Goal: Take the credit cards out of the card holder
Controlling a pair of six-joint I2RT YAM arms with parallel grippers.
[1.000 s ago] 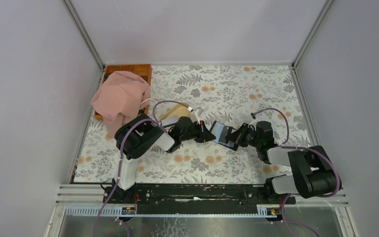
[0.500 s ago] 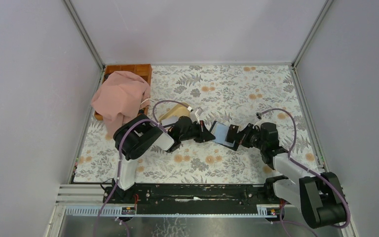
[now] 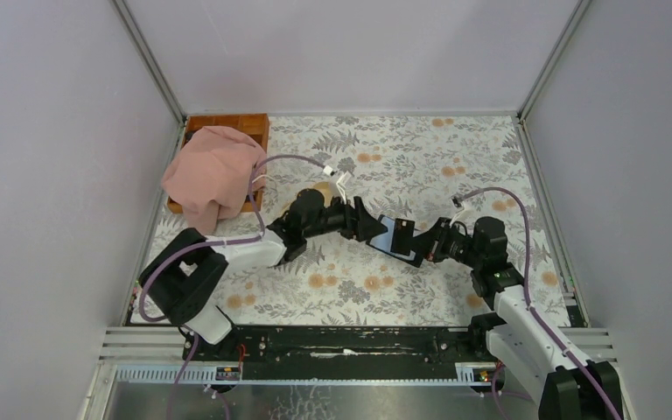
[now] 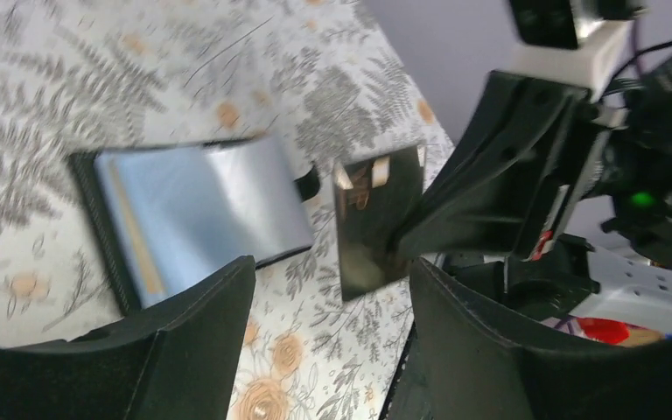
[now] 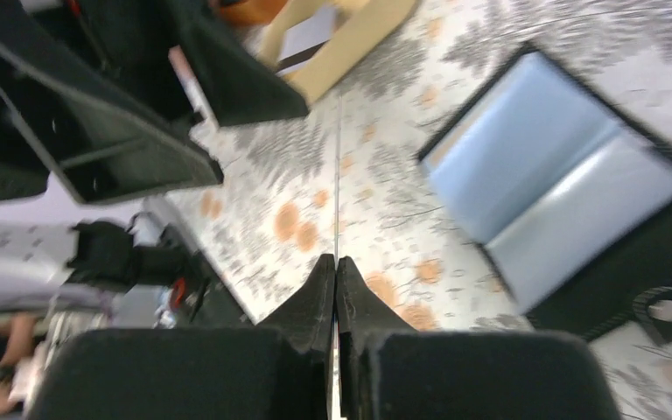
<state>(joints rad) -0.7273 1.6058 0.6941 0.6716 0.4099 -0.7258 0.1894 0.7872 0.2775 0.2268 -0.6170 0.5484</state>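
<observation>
The card holder (image 3: 388, 236) lies open on the flowered table, blue-grey inside facing up; it also shows in the left wrist view (image 4: 192, 210) and the right wrist view (image 5: 560, 201). My left gripper (image 3: 373, 229) stands open at the holder's left edge with nothing between its fingers (image 4: 192, 341). My right gripper (image 3: 422, 241) is shut on a thin black credit card (image 4: 376, 219) with light marks, held above the right half of the holder. In the right wrist view the card (image 5: 339, 175) shows edge-on as a thin line between the shut jaws (image 5: 336, 262).
A pink cloth (image 3: 214, 175) drapes over a wooden tray (image 3: 236, 122) at the back left. A beige dish (image 3: 319, 191) lies behind my left arm, also seen as the dish (image 5: 359, 39) in the right wrist view. Grey walls close in three sides.
My left gripper has opened and let go of the card holder, and that arm has risen. The right arm has risen with the card.
</observation>
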